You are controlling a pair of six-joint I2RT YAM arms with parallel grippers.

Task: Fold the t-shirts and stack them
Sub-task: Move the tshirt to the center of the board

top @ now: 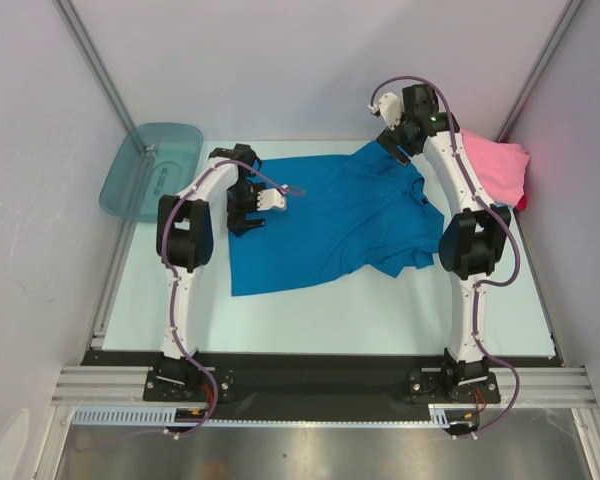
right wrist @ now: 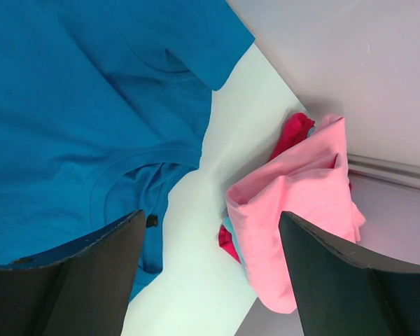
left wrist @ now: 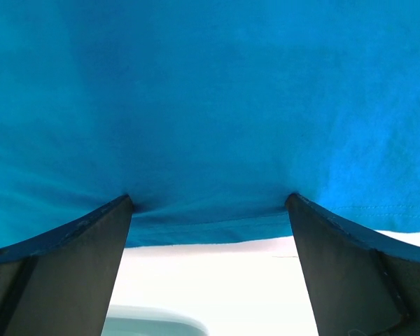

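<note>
With left end effector [left wrist: 210, 199] and right end effector [right wrist: 210, 213] both wide open and empty, we should pinch the blue t-shirt [top: 320, 225] at its edges, lifting evenly to fold.

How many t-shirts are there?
4: the blue t-shirt lies spread mid-table, the pink t-shirt sits at the far right, and a red one and a light blue one peek from beneath it. More may hide under there.

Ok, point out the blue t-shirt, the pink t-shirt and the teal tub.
blue t-shirt [top: 320, 225], top external view, middle of its body.
pink t-shirt [right wrist: 297, 185], right wrist view, its folded top layer.
teal tub [top: 152, 172], top external view, its bare floor.
</note>
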